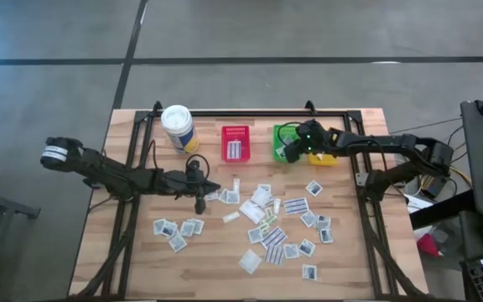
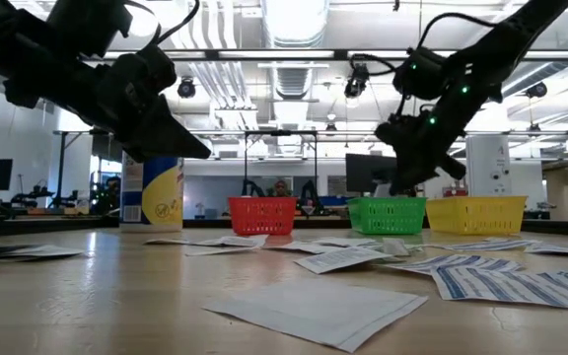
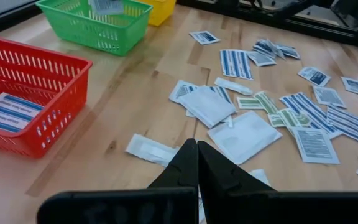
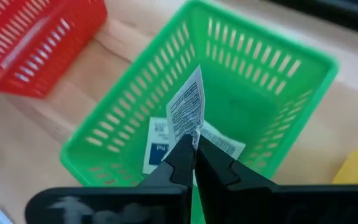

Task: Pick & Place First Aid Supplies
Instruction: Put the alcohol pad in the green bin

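Observation:
Many small white first aid packets [image 1: 273, 220] lie flat and scattered on the wooden table. My right gripper [image 4: 194, 144] is shut on one printed packet [image 4: 187, 111] and hovers over the green bin [image 4: 272, 74], where two packets [image 4: 159, 148] lie on the floor. The red bin [image 1: 236, 143] holds striped packets [image 3: 8, 112]. My left gripper [image 3: 197, 148] is shut with nothing between its fingers. It hangs above the table near the left of the pile, over a few packets [image 3: 151, 149]. My right gripper pinches the printed packet by its lower edge [image 4: 193, 133] between its two fingertips. The fingers slant downward toward the bin. The packet stands up beyond the tips, lifted clear, above the green bin's opening.
A white canister [image 1: 177, 127] with a yellow label stands at the far left beside the red bin. The yellow bin [image 1: 324, 156] sits to the right of the green one. All three bins line the far edge. Bare wood lies at the table's near left [image 1: 124, 260].

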Robot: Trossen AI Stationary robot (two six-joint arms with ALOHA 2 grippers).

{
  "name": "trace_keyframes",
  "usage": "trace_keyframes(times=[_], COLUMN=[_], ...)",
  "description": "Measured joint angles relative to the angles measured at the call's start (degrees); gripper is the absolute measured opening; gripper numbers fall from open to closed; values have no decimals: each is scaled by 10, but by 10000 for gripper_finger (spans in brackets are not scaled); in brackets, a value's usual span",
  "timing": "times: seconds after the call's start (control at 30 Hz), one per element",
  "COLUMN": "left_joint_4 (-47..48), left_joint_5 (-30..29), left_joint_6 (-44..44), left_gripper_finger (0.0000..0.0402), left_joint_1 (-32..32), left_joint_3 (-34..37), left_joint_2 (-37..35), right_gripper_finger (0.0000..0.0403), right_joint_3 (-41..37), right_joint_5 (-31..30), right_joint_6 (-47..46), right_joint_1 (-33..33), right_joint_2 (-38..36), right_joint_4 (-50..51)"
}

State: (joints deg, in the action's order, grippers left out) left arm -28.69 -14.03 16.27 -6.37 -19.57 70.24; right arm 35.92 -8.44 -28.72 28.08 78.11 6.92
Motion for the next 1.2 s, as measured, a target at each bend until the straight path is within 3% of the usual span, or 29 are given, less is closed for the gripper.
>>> trace_keyframes(times=[0.67,0.97,1.2], left_joint_4=[0,1,18], left_joint_5=[17,19,52], left_joint_6=[0,-1,2], left_gripper_finger=[0,0,0], left_joint_1=[0,0,0], left_joint_3=[0,0,0], left_joint_2=[0,0,0], right_gripper_finger=[11,71,111], right_joint_3=[2,2,13], right_joint_5=[34,35,42], right_joint_6=[-24,-9,7], right_joint_1=[-1,0,1], right_joint_2=[34,33,2], right_joint_4=[0,0,2])
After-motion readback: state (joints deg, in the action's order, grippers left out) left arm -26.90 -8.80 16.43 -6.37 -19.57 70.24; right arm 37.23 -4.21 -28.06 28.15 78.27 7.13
